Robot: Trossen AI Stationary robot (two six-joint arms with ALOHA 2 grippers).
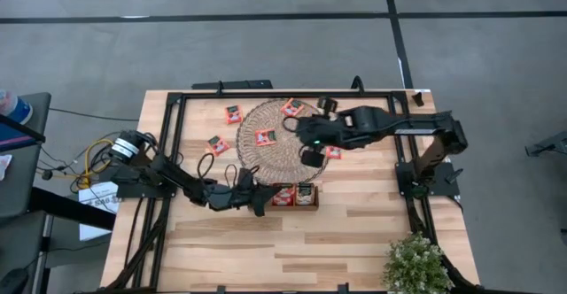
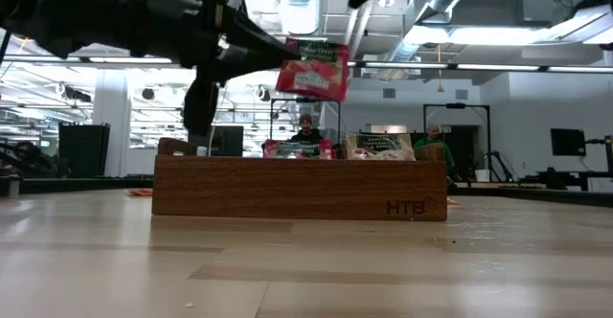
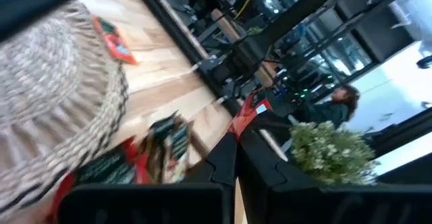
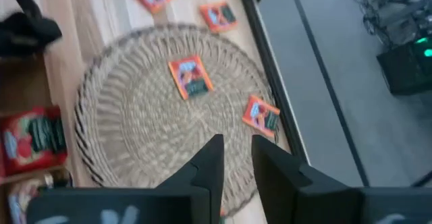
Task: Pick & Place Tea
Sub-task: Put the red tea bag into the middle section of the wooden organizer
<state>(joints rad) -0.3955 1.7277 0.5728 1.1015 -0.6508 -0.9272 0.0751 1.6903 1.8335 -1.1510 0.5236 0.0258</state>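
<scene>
My left gripper (image 1: 261, 199) is beside the left end of the brown wooden tray (image 2: 297, 192), shut on a red tea sachet (image 2: 314, 69) held above the tray. The tray holds red sachets (image 1: 283, 195) and a pale one (image 1: 305, 193). My right gripper (image 1: 310, 156) hovers nearly shut over the right part of the round woven mat (image 4: 148, 116), touching nothing. Two red-orange sachets (image 4: 190, 77) (image 4: 262, 115) lie flat on the mat. Others lie on the table beyond it (image 1: 233, 113) (image 1: 218, 144). My left gripper pinches the red sachet between its two fingers by one edge (image 3: 244, 116). In the low view the sachet is lifted clear, standing roughly upright and a little tilted above the tray's left half. The arm itself hides the exact place of contact in the high view.
A black metal frame (image 1: 177, 135) runs around the work area on the wooden table. A small potted plant (image 1: 415, 263) stands at the near right corner. Bare wood lies in front of the tray. People sit in the room beyond the table.
</scene>
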